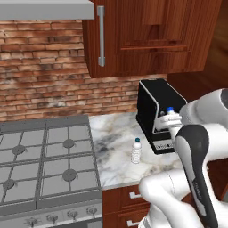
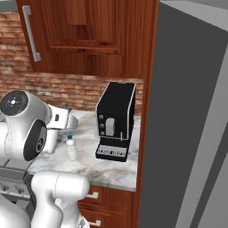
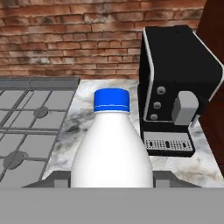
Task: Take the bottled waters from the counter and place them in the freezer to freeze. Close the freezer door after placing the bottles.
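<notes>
Between tool (image 3: 112, 186) fingers, bottled water (image 3: 112, 144), upright

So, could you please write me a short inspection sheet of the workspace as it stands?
Surface: marble counter, between gas stove and freezer.
Job's things: one water bottle upright on the counter; second bottle in the gripper, lifted off the counter.
Clutter: black coffee machine.
Grippers: gripper shut on the second bottle.
Cables: nothing seen.
Surroundings: brick wall, wooden cabinets.
</notes>
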